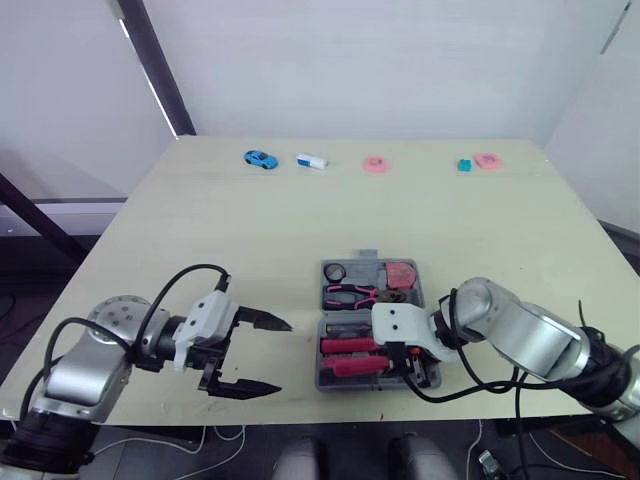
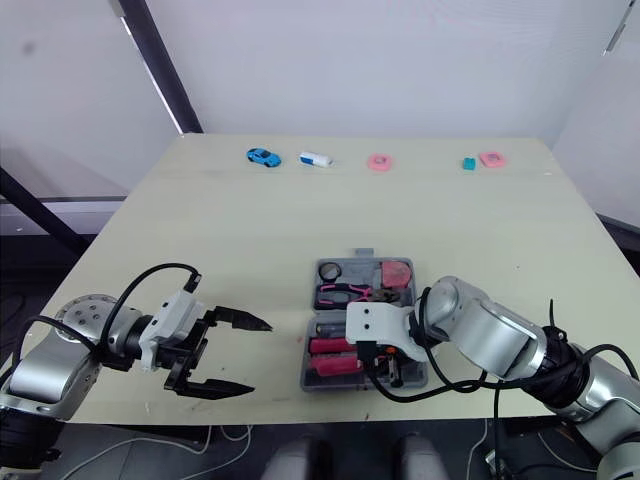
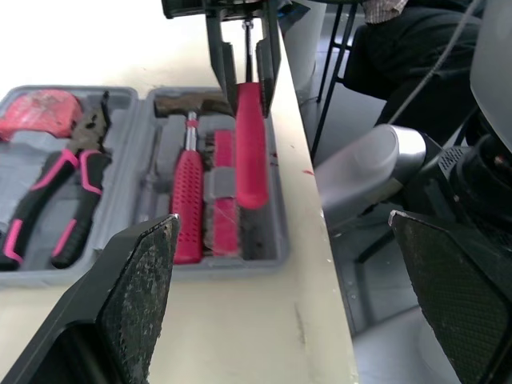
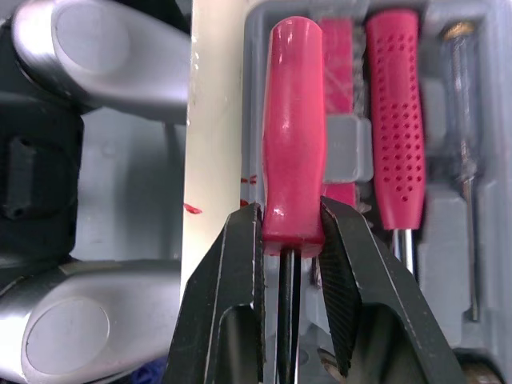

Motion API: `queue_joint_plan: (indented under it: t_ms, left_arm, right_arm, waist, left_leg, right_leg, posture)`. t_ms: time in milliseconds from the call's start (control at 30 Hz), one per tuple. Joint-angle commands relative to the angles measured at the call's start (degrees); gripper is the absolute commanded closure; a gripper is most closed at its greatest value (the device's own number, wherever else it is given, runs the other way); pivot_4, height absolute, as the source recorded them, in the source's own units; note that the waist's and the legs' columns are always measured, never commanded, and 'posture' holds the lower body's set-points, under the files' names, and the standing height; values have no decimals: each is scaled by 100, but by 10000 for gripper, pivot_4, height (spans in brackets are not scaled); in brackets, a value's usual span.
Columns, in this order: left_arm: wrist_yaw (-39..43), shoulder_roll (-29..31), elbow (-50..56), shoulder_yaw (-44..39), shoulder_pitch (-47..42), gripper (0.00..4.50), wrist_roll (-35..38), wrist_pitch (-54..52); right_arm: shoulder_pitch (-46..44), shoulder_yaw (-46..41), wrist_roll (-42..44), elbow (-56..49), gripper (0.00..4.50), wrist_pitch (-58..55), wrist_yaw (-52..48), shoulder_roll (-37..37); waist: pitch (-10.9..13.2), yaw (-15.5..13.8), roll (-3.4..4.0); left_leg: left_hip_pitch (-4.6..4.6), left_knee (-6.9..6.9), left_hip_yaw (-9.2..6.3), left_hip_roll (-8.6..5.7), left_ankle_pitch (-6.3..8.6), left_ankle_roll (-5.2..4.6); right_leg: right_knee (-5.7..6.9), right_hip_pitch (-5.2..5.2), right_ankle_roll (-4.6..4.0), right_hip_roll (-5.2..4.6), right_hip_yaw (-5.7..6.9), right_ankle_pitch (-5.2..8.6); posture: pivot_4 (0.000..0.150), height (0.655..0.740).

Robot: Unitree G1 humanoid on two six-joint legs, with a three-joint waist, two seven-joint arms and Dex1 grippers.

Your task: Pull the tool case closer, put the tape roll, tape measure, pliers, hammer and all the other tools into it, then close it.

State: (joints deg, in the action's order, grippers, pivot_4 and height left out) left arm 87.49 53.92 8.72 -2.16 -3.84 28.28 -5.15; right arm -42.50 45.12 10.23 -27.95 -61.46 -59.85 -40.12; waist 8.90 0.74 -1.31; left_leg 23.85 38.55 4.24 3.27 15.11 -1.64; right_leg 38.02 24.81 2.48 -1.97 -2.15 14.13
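- Layout: grey moulded tool case [image 1: 360,272] lies open at the table's 6 o'clock, near the edge.
- Grasp: right gripper [image 4: 292,228] is clenched on a smooth red screwdriver handle [image 4: 293,128] (clear from the wrist; housing covers it from the head).
- Neighbour: dimpled red hammer grip [image 4: 398,120].
- Idle: left gripper [image 1: 283,355] is spread and empty at the case's 9 o'clock.

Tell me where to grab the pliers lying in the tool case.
Probably across both pink-and-black handles of the pliers, coming straight down from above: they lie flat in a moulded recess of the tool case, so side approaches look blocked.
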Motion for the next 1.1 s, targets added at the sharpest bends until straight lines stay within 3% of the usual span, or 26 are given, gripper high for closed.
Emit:
queue_joint_plan:
  t_ms: [33, 933, 1000, 1067, 1100]
  left_arm:
    - [171, 114, 152, -96, 96, 0, 3, 191]
    - [57, 174, 78, -139, 166, 0, -7, 236]
    - [52, 170, 72, -140, 180, 0, -13, 244]
    - [53, 165, 69, -133, 196, 0, -17, 253]
    - [54, 163, 71, -133, 203, 0, -12, 250]
  right_arm:
    - [-170, 217, -120, 50, 40794, -25, 65, 129]
    - [-247, 700, -295, 717, 40794, 58, 318, 853]
    - [-235, 698, -274, 667, 28759, 86, 253, 805]
    - [-200, 608, -276, 676, 24103, 85, 312, 839]
    - [-181, 539, -285, 712, 18474, 100, 370, 881]
  waist:
    - [0, 3, 0]
    - [-2, 11, -2]
    - [-2, 8, -2]
    - [-2, 11, -3]
    - [-2, 11, -3]
  left_leg:
    - [0, 0, 0, 0, 0, 0]
    - [-1, 4, 3, 1, 0, 0]
    - [-2, 5, 1, 2, 0, 1]
    - [-2, 6, 2, 2, 0, 1]
    - [-1, 6, 2, 2, -1, 1]
  right_leg:
    - [1, 0, 0, 1, 3, 0]
    - [9, -4, 6, 3, 14, -4]
    - [11, -4, 6, 3, 16, -4]
    - [11, -4, 6, 3, 16, -4]
    - [11, -5, 6, 3, 16, -5]
  posture:
    - [1500, 7400]
    - [1500, 7400]
    - [1500, 7400]
    - [1500, 7400]
    - [1500, 7400]
